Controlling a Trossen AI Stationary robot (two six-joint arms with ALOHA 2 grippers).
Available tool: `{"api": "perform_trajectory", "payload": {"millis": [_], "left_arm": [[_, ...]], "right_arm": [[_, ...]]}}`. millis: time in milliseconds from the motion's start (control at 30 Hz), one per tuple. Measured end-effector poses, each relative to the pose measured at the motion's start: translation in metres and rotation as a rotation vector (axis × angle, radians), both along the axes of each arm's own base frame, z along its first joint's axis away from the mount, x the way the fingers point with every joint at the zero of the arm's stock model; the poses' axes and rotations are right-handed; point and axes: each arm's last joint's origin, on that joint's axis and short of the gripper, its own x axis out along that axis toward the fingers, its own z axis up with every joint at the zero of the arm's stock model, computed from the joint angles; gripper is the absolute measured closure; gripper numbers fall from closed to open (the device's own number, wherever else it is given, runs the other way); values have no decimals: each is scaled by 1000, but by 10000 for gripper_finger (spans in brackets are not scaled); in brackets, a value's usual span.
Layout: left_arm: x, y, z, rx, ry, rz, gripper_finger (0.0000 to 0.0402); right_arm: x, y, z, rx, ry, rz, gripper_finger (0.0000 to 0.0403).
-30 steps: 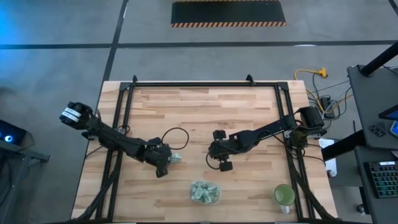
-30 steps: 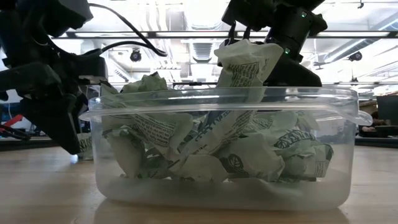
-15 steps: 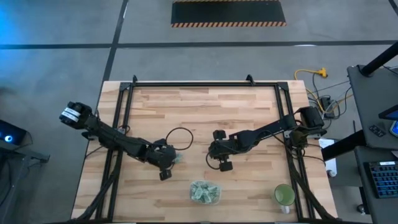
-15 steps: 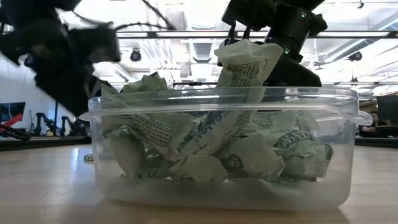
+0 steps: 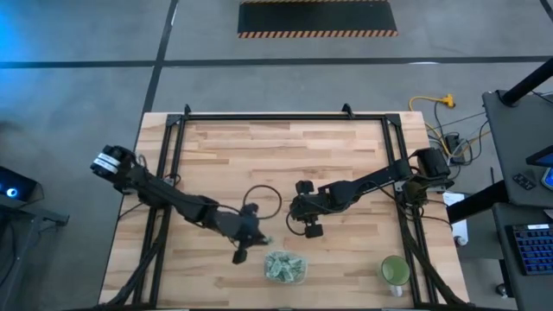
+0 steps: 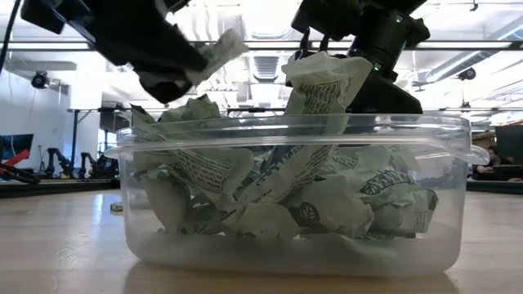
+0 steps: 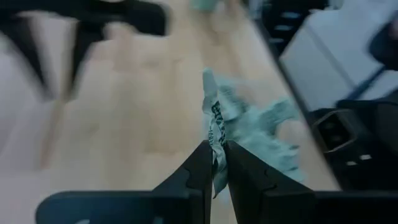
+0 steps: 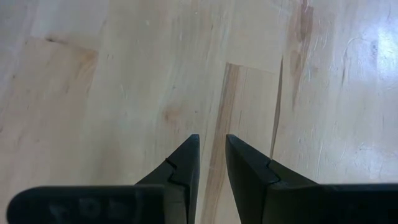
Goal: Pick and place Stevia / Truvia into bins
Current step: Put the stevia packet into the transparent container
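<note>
A clear tub, the bin [image 5: 268,267] [image 6: 286,249], sits near the table's near edge, heaped with crumpled pale green and white sachets [image 5: 286,267] [image 6: 270,192] [image 7: 270,130]. My left gripper [image 5: 257,242] [image 6: 192,61] [image 7: 217,152] hovers just left of the bin, above rim height, shut on one sachet [image 5: 263,244] [image 6: 219,49] [image 7: 213,106]. My right gripper [image 5: 308,222] [image 8: 211,149] waits over bare wood beyond the bin, shut and touching nothing. My left gripper pinches one crumpled sachet between its two fingers, at the sachet's lower end [image 7: 216,142]. The rest of it sticks out past the fingertips [image 7: 204,155]. It is lifted clear of the table, beside the bin's left rim.
A round green cup [image 5: 395,271] stands near the table's near right corner. A dark metal frame [image 5: 285,115] runs along the far edge and both sides. A cable loop [image 5: 262,200] arches over my left arm. Bare wood lies left of the bin and across the far half.
My left gripper has risen from table height and moved right and toward the near edge, up to the bin's left side. The sachet it holds has come up off the wood with it and now hangs clear above rim level.
</note>
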Motion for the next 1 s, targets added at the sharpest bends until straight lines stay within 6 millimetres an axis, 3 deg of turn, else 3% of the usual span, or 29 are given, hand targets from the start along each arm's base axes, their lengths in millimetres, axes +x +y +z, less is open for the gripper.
{"api": "perform_trajectory", "payload": {"millis": [433,767,1000], "left_arm": [[58,-41,-20,-98,57,-294,378],[60,-45,-20,-13,132,-313,371],[60,-44,-18,7,122,-281,318]], "right_arm": [[0,0,0,-2,-1,4,335],[0,0,0,-2,1,4,335],[0,0,-1,-2,1,3,335]]}}
